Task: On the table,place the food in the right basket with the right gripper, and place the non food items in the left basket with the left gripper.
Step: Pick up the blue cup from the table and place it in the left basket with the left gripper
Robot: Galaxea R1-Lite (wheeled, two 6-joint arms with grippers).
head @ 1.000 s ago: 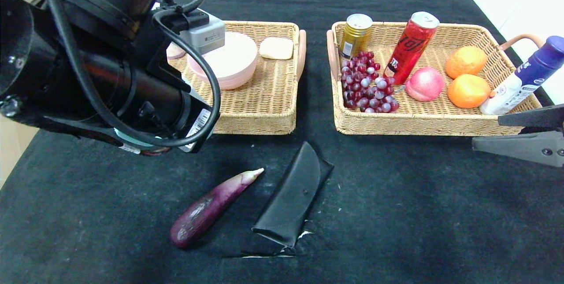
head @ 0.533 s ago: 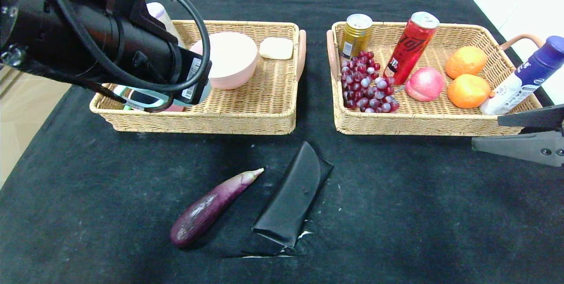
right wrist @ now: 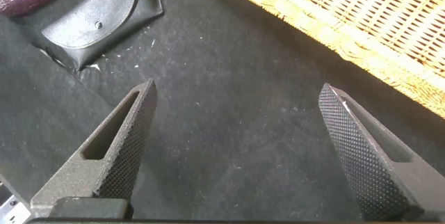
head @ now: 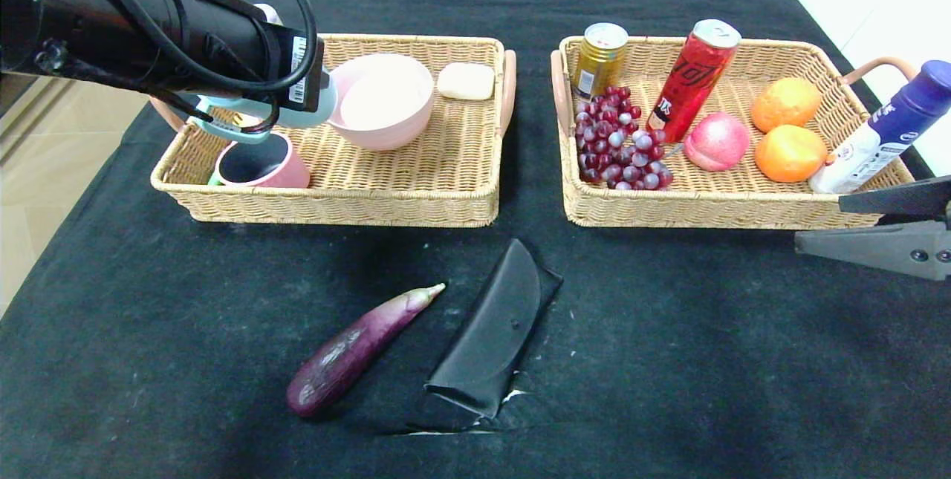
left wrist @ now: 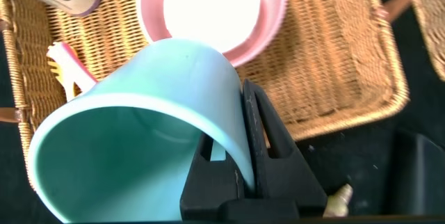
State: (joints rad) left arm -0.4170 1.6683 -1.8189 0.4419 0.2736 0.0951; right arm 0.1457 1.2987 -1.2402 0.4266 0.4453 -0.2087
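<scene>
The left claw (left wrist: 240, 158), clamped on the rim of a teal cup (left wrist: 139, 133), hangs over the left basket (head: 416, 197) above a pink cup (head: 260, 165); the step in hand is setting it down there. Next it should lower and let go. The right claw (right wrist: 236, 147) waits wide apart near the right basket (head: 691, 200), with eggplant (head: 356, 349) and case (head: 490, 334) on the counter (head: 148, 360).

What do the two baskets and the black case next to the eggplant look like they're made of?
The two tan woven baskets, left and right, look like matte wicker or rattan: plaited strands show all over. The flat black case with a flap looks like smooth leather or imitation leather, with a faint sheen and a small snap stud.
</scene>
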